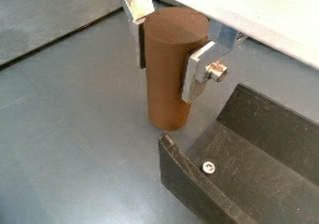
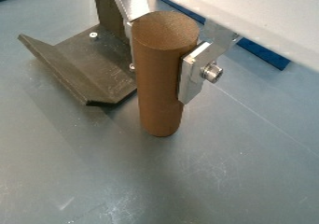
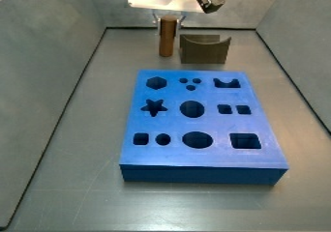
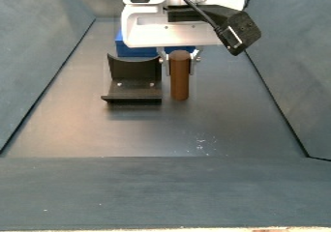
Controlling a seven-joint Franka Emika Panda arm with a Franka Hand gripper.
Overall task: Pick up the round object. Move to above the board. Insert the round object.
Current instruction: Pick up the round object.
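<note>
We see the round object point(image 2: 163, 74) standing upright, long axis vertical, on the grey floor point(image 1: 75, 134) just beside the fixture point(image 1: 243, 162). The gripper point(image 2: 159, 55) clasps its upper part, seemingly firmly. The board point(image 3: 199, 122) lies well apart between grey walls.

gripper point(image 2: 162, 55): clamped around the peg point(image 2: 159, 74), upright on the floor.
obstacle: fixture point(image 3: 204, 49) just beside the peg.
free room: bare floor point(image 3: 110, 91) between peg and board point(image 3: 196, 120).
</note>
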